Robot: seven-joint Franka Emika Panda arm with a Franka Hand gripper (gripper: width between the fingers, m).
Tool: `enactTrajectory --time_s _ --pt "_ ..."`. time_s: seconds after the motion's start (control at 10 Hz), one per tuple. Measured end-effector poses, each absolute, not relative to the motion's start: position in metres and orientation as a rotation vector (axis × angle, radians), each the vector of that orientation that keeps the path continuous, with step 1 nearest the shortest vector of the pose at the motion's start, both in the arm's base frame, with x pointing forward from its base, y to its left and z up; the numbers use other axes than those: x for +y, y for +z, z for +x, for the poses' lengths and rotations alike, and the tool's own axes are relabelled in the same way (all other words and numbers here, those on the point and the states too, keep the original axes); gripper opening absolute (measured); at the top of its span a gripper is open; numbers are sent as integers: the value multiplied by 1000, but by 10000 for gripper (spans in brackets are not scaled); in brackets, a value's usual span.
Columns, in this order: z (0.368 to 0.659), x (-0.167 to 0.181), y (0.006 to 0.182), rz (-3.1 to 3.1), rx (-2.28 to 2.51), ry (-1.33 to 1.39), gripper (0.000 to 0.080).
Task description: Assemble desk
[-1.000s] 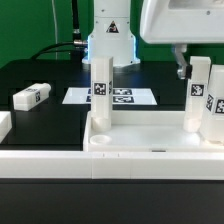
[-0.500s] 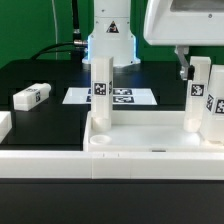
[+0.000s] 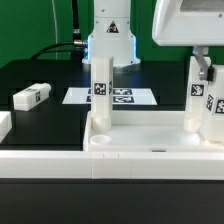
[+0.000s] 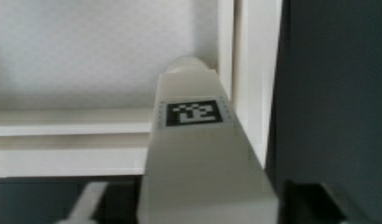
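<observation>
The jaws sit by the top of an upright leg; whether they grip it I cannot tell.

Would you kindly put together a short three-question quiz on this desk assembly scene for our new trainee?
1. True or false: the loose leg lies on its side on the black table, toward the exterior view's left.
2. Short answer: which flat tagged sheet lies behind the central upright leg?
3. Pick one: the claw is at the top of A) the loose leg, B) the right upright leg, C) the central upright leg.

Key: 1 true; 2 the marker board; 3 B.
</observation>
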State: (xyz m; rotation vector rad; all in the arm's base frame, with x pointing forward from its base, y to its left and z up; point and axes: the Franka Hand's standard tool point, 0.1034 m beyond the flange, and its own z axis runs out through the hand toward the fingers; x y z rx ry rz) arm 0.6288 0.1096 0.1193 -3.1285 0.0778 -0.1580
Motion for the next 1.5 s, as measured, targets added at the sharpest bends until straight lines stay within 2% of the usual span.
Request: enactTrajectory --time_s 0.1,0.4,1.1,1.5 --pt "629 109 119 -3128 99 -158 288" --pt "629 108 119 -3115 245 -158 289" --pt "627 102 118 -2798 1269 -177 290" --pt "627 103 118 -2540 1674 -157 291"
